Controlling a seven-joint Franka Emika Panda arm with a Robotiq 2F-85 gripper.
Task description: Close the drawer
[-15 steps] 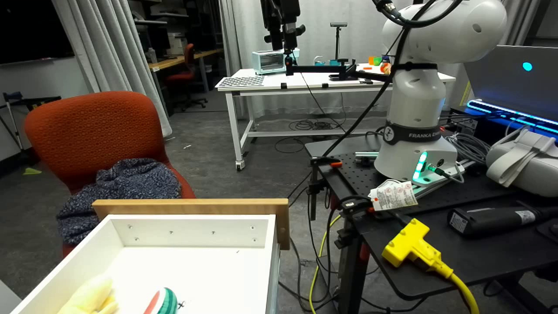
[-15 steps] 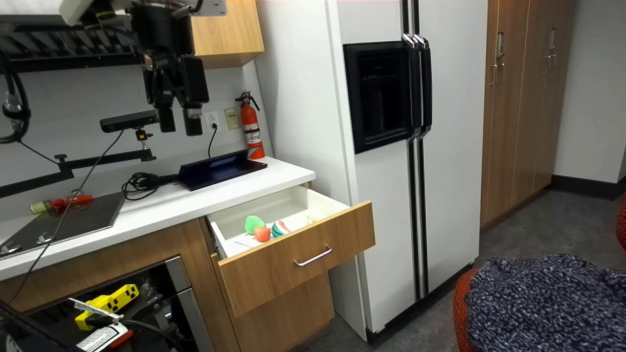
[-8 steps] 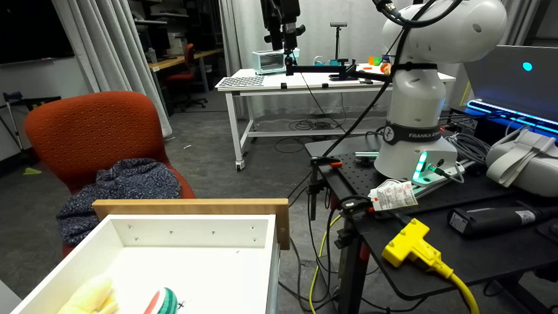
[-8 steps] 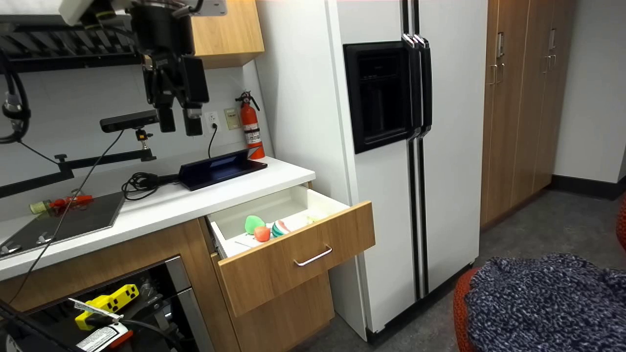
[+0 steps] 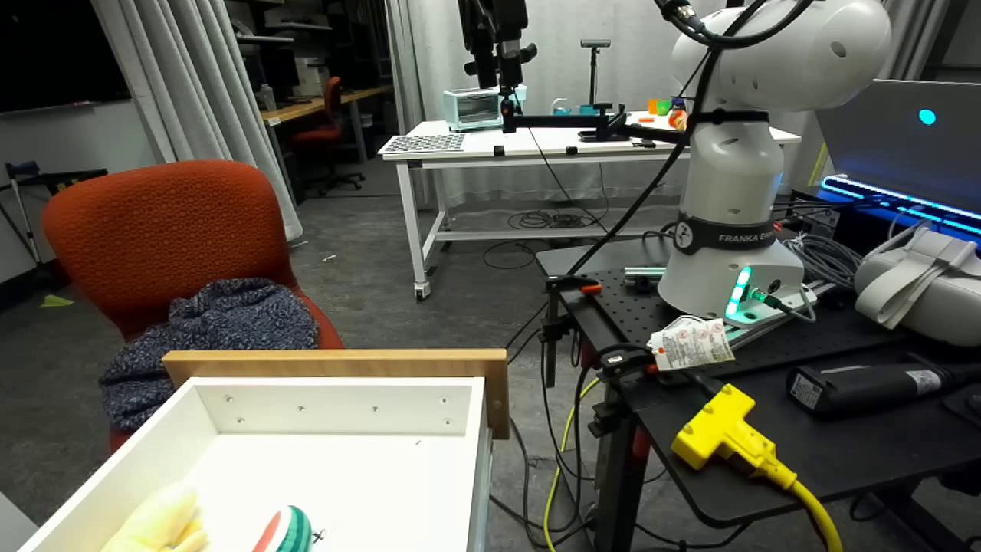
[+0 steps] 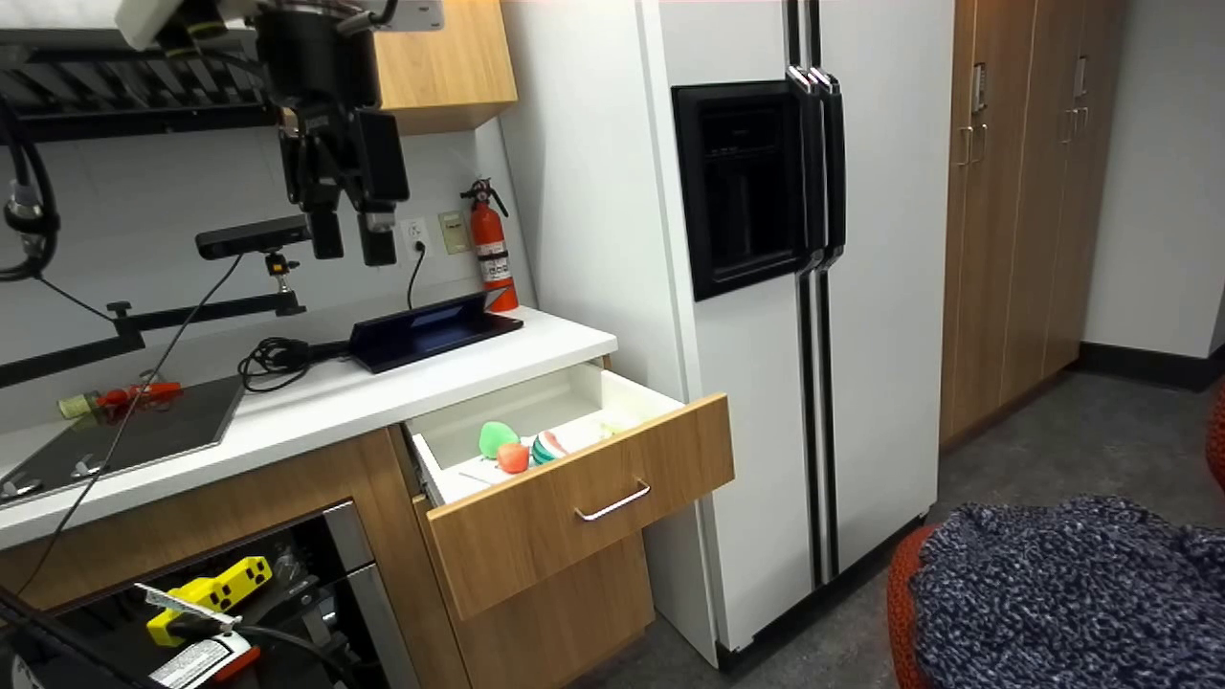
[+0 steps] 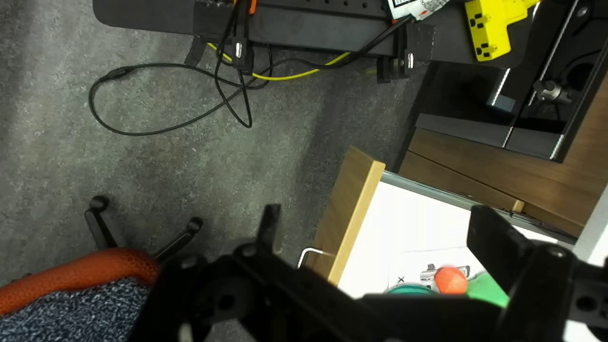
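Clearly empty, jaws wide apart, the Robotiq gripper (image 6: 351,244) hangs at left in an exterior view; below and rightward, from under the white countertop (image 6: 335,397), juts the wood-fronted drawer (image 6: 565,498), long axis rising rightward, its handle (image 6: 613,504) side likely the one to push.

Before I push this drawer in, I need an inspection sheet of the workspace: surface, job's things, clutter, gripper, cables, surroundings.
Surface: white countertop, with a dark folded device on it.
Job's things: drawer, pulled open; pale handle on its front.
Clutter: in the drawer, a green piece, a round red item, a striped piece and a yellow item.
Gripper: open, nothing seen in its grasp, above the drawer's level, not touching it.
Cables: black cable looping over the floor; yellow cable from a yellow power block.
Surroundings: orange chair with dark speckled cloth, beyond the drawer's front; refrigerator beside the drawer.
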